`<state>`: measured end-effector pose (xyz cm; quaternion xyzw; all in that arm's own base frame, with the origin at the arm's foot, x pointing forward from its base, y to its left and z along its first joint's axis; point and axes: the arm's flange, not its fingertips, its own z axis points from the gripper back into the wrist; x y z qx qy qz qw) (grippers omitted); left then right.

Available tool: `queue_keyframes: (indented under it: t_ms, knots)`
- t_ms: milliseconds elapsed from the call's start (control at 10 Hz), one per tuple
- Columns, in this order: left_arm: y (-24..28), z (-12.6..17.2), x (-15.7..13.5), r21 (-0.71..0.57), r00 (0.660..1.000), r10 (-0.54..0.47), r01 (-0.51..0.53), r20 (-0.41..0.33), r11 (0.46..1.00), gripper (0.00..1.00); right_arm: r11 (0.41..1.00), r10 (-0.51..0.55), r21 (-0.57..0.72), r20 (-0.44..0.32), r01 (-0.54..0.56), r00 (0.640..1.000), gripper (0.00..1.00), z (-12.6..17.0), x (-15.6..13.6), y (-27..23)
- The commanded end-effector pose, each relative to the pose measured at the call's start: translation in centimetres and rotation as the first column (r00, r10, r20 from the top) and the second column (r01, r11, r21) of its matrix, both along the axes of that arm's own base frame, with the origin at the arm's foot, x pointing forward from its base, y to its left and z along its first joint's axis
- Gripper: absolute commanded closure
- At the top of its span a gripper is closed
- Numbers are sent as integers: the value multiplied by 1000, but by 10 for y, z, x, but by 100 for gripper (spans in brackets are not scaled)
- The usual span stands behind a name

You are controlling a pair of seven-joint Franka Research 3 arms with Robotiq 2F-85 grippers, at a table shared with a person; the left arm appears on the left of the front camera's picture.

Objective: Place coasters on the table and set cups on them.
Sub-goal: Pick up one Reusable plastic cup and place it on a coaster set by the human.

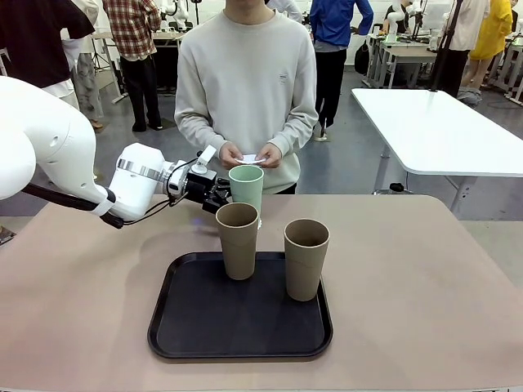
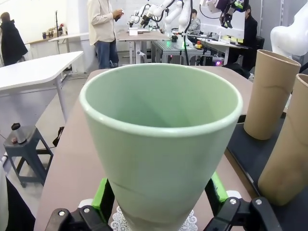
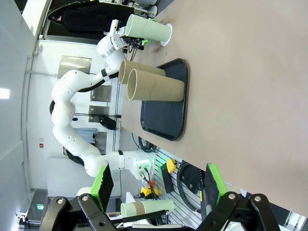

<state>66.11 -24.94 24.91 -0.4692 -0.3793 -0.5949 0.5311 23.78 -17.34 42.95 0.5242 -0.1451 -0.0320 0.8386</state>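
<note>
Left gripper (image 1: 222,196) straddling cup (image 1: 246,188), beige table (image 1: 409,269), busy lab (image 1: 384,57)

A white table (image 1: 441,131) stands on grey floor (image 1: 347,167).

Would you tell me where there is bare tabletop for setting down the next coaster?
The table is bare right of the black tray, out to its right edge, and left of the tray, nearer than the left arm. Crowded: behind the tray, where the left jaws straddle the mint green cup on its coaster.
</note>
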Motion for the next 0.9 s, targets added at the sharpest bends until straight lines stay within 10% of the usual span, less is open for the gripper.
queue_keyframes:
  t_ms: [0, 800]
  knots:
    - [3, 3, 9, 9, 1000, -10, 10, -10, 1000, 0, 1000, -10, 7, 10, 10, 1000, 0, -1, 2, -1]
    - [33, 11, 14, 1, 1000, 4, -4, 0, 1000, 0, 1000, -10, 7, 10, 10, 1000, 0, -1, 2, -1]
